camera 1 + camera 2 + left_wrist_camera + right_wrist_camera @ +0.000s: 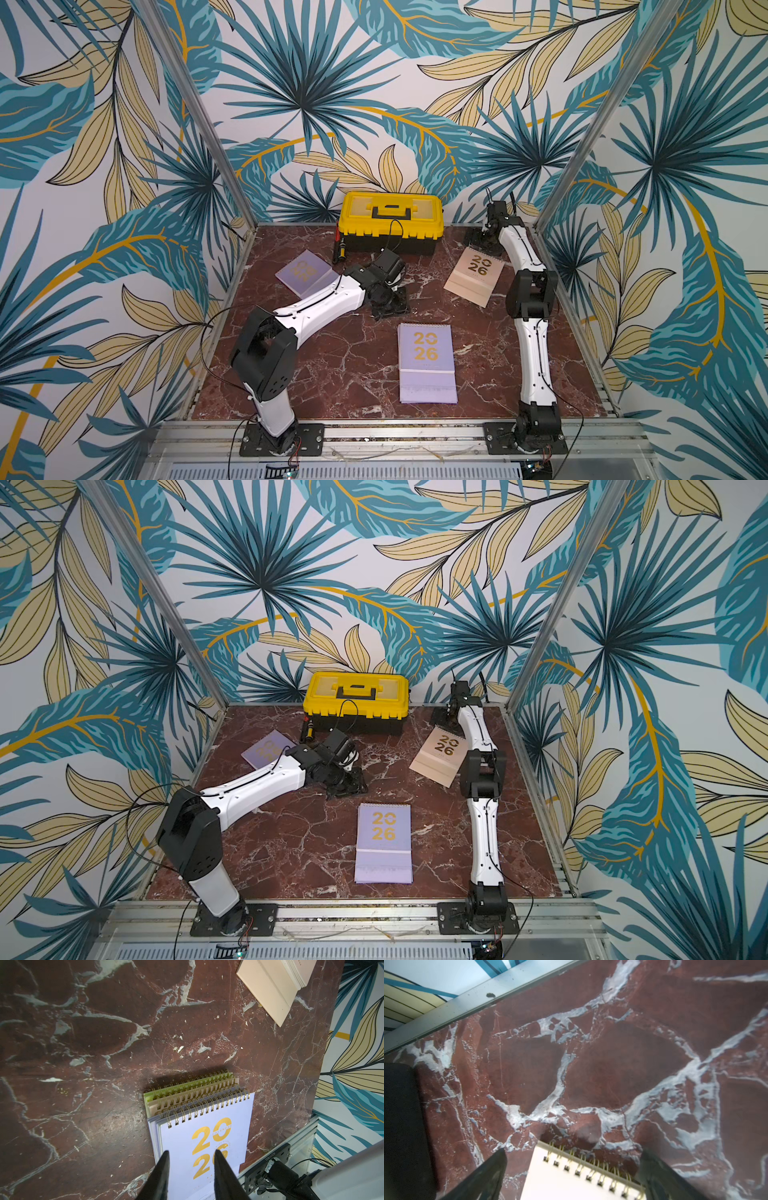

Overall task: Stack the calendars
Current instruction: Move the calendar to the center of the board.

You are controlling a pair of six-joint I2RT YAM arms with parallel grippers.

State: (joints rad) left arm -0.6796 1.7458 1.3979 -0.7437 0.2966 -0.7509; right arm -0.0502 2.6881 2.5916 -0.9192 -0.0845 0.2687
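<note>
Lying stacked, gold-numbered lilac-topped calendars [207, 1138], left pincer [191, 1152] ajar, right pincer [573, 1150] spread wide

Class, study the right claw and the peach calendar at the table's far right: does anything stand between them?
Nothing visible does. The right claw stands open, its fingers either side of the peach calendar at its spiral edge, above the marble table.

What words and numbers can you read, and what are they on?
"2026": front lilac calendar, gold.
"CALENDAR": tiny, across its zero.
"2026": peach calendar.
"2026": back lilac calendar, blurred, a guess.
Small print by the numerals, and the label on the black mount: too small to read.
</note>
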